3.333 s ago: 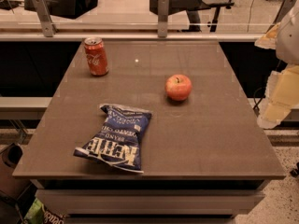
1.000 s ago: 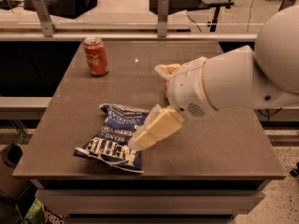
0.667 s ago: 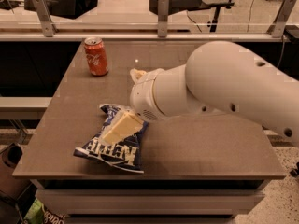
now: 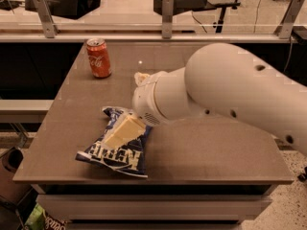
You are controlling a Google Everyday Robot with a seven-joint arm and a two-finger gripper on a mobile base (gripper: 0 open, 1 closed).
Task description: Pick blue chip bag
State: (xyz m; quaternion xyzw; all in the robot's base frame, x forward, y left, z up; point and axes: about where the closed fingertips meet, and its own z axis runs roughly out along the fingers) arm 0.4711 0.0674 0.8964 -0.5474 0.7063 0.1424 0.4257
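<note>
The blue chip bag (image 4: 120,155) lies flat on the front left of the brown table (image 4: 216,152), a dark navy foil bag with white lettering. My gripper (image 4: 122,109) reaches in from the right on a large white arm and hangs over the bag's upper half. One cream finger (image 4: 122,131) lies over the bag's top middle, and the other finger (image 4: 140,77) shows behind the wrist, well apart from it. The gripper is open and holds nothing. The arm hides part of the bag's top right edge.
A red soda can (image 4: 99,57) stands upright at the back left of the table. The white arm (image 4: 225,90) covers the table's middle and right. A railing with metal posts (image 4: 167,16) runs behind the table. A drawer juts out below the front edge.
The arm has swung in from the right edge across the table and down to the left. The gripper now sits over the bag. The apple seen earlier is hidden behind the arm.
</note>
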